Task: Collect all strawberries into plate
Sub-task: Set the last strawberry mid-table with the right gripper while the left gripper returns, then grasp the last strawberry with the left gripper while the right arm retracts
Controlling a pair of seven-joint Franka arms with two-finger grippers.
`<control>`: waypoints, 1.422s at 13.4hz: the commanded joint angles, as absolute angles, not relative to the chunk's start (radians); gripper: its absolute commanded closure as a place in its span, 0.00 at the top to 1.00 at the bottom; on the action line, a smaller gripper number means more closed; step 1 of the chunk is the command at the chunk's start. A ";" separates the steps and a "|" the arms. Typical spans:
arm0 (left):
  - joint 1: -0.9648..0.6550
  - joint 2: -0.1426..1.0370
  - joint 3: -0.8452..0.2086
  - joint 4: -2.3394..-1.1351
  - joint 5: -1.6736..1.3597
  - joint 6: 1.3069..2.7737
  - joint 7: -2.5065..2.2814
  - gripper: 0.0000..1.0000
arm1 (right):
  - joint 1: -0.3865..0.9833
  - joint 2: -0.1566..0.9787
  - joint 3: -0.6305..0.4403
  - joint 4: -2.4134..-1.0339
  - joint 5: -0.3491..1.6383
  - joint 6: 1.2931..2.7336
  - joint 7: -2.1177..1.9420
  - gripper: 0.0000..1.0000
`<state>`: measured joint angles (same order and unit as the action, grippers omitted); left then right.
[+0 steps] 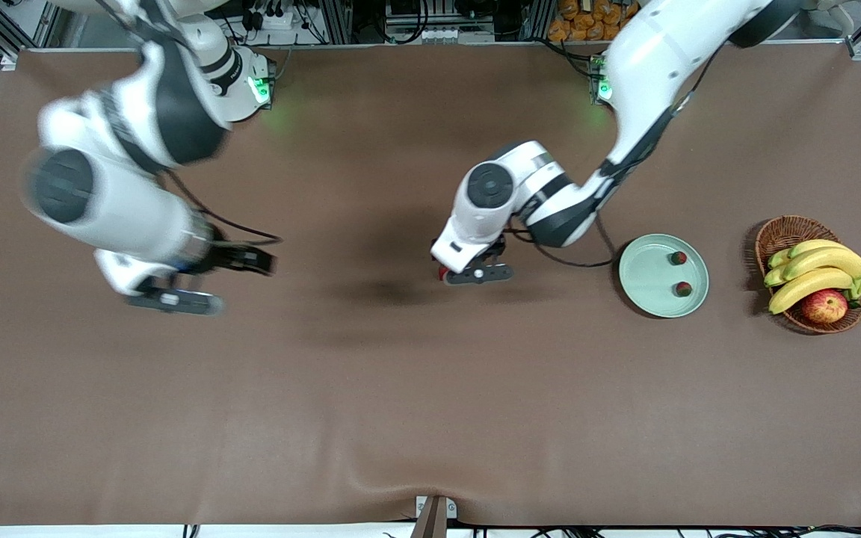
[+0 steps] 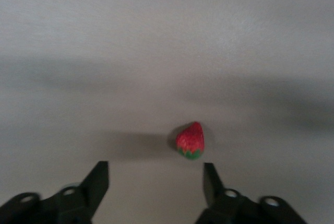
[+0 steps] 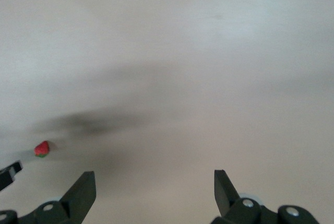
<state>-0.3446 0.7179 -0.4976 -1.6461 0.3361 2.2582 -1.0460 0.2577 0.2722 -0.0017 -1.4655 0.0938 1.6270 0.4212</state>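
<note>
Two strawberries (image 1: 678, 258) (image 1: 683, 288) lie in the pale green plate (image 1: 647, 278) toward the left arm's end of the table. A third strawberry (image 1: 442, 273) lies on the brown cloth mid-table, mostly hidden under the left hand. My left gripper (image 1: 475, 274) hangs low over it. In the left wrist view this strawberry (image 2: 190, 140) lies just ahead of the open, empty left gripper (image 2: 155, 174), close to one fingertip (image 2: 210, 174). My right gripper (image 1: 173, 300) is open and empty (image 3: 154, 182) over bare cloth toward the right arm's end, and its view shows the loose strawberry (image 3: 42, 149) far off.
A brown wicker basket (image 1: 782, 232) holding bananas (image 1: 819, 269) and a red-yellow apple (image 1: 824, 305) stands beside the plate, at the left arm's end of the table. The brown cloth (image 1: 400, 411) covers the whole table.
</note>
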 commanded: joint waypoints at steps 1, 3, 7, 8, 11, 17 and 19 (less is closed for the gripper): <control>-0.484 0.784 -0.364 -1.577 0.351 2.288 -1.063 0.75 | 0.129 0.204 0.075 -1.431 0.067 1.492 0.430 1.00; -0.511 0.814 -0.356 -1.577 0.351 2.350 -1.066 0.67 | 0.095 0.161 0.064 -1.413 0.060 1.450 0.357 1.00; -0.514 0.824 -0.353 -1.575 0.351 2.365 -1.065 0.53 | 0.040 0.098 -0.046 -1.399 0.028 1.384 0.092 1.00; -0.514 0.825 -0.353 -1.575 0.351 2.365 -1.065 0.52 | 0.041 0.089 -0.085 -1.399 0.029 1.382 0.056 1.00; -0.512 0.821 -0.353 -1.575 0.351 2.365 -1.066 0.22 | 0.015 0.077 -0.107 -1.397 0.023 1.313 0.023 1.00; -0.465 0.779 -0.353 -1.571 0.356 2.359 -1.051 0.00 | 0.005 0.057 -0.109 -1.399 -0.048 1.296 -0.075 1.00; -0.414 0.698 -0.362 -1.601 0.354 2.300 -1.049 0.00 | 0.005 0.061 -0.109 -1.411 -0.045 1.283 -0.066 1.00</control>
<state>-0.4548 0.7924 -0.3550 -1.5590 0.3376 2.3531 -1.0490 0.0150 0.0720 -0.1180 -1.4009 -0.0244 1.3020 -0.0493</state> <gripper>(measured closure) 0.683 0.000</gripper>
